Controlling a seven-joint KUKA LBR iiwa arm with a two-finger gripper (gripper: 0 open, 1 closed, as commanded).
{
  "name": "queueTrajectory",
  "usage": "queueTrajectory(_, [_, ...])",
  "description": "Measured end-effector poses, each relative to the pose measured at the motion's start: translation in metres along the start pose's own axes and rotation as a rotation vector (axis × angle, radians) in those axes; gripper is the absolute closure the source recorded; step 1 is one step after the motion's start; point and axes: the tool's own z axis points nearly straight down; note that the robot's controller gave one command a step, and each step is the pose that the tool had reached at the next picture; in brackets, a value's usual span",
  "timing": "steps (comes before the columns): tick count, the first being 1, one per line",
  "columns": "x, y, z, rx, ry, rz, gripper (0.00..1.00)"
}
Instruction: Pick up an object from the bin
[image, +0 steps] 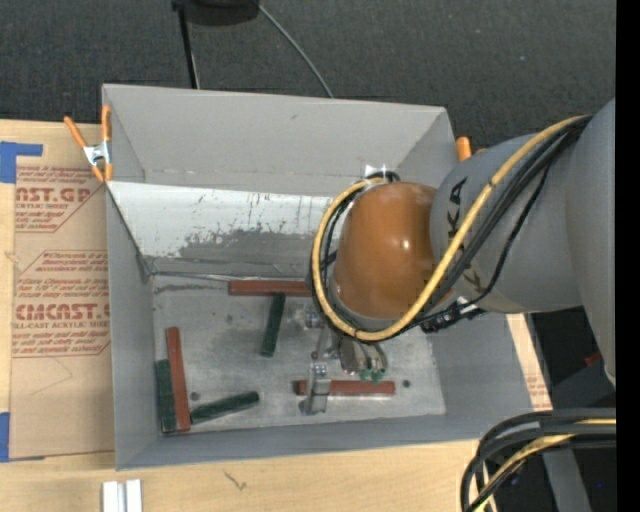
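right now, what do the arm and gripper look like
The arm is thick, rounded and light grey, with black lettering ending in KA on its side. A glossy orange-brown dome cover sits at the wrist. Yellow and black cables run along the arm and loop round the cover. The gripper below it is small, grey and metal.

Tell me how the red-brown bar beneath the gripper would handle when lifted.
The red-brown bar looks straight and flat, so it is probably stiff and unlikely to roll. The gripper sits near one end, so the bar may tilt if lifted there.
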Motion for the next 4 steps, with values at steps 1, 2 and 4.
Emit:
queueTrajectory(1, [0.0, 0.0, 0.0, 0.0, 0.0, 0.0, 0.0])
queueTrajectory(2, [0.003, -0.051, 0.091, 0.001, 0.003, -0.059, 1.0])
queueTrajectory(4, [-0.005, -0.097, -0.061, 0.001, -0.004, -0.067, 1.0])
